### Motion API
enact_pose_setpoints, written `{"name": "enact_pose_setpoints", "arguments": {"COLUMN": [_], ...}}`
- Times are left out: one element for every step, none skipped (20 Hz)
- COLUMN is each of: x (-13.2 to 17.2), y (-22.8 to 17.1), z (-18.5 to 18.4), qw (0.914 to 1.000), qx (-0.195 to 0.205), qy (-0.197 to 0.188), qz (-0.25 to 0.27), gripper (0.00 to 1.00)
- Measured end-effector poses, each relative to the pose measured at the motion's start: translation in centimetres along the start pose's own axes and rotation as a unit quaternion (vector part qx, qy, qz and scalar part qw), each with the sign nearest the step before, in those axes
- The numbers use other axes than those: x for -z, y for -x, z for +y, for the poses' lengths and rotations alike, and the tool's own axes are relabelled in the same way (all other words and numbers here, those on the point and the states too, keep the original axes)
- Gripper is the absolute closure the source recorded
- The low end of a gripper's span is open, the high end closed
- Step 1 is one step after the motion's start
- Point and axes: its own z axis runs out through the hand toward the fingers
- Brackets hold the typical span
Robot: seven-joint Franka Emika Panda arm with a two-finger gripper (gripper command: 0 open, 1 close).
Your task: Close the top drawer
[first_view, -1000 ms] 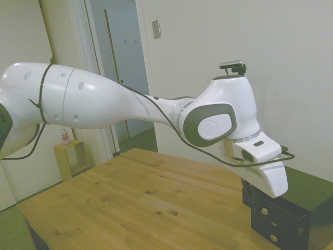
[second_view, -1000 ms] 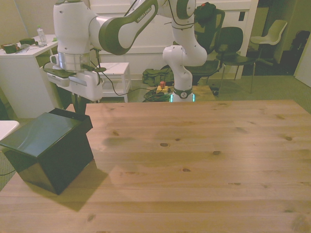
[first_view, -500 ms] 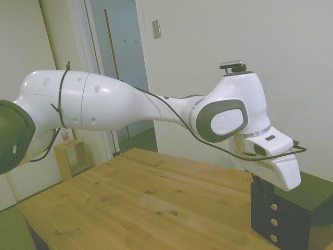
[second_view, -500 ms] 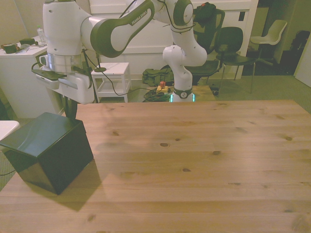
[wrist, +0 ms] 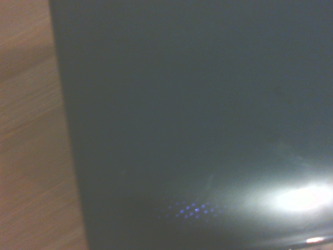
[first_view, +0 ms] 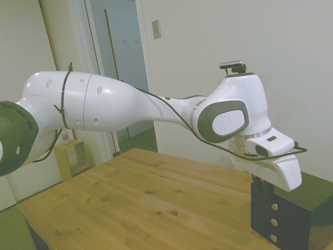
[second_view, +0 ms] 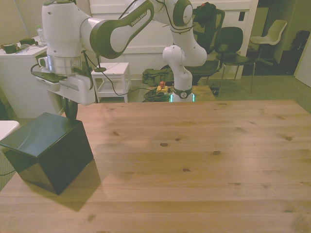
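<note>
Arm: we see the white Franka arm reaching in from the side view's left, its wrist bent down over the cabinet; a thin black cable loops along it
Table: the pale knotty wooden table fills the lower part of the side view; in the front view its bare boards spread toward the front view's right
Gripper: the two-finger gripper hangs just at the cabinet's front upper edge in the side view; in the front view it drops behind the cabinet's far top corner; its fingers are together
Cabinet: the small black box cabinet stands at the table's end in the side view's lower right; in the front view it sits at the front view's left, turned corner-on; the wrist view shows its glossy dark top with a strip of wood beside it
Top drawer: the uppermost black drawer with a small round pale-gold knob sits flush with the cabinet's front, in line with the two lower drawers; it lies right under the gripper
Background: a white side table and dark chairs stand beyond the table's far edge
</note>
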Motion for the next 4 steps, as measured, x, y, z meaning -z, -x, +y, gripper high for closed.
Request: {"name": "enact_pose_setpoints", "arguments": {"x": [1.1,2.5,4.0,5.7], "y": [0.9,2.0,3.2,4.4], "z": [-0.1,0.0,0.1,0.4], "qw": [1.0,0.9998,0.9996,0.9992], "qx": [0.004,0.008,0.014,0.018], "qy": [-0.007,-0.016,-0.026,-0.035], "qz": [-0.003,-0.005,-0.007,-0.01], "gripper": [1.0,1.0,1.0,0.0]}}
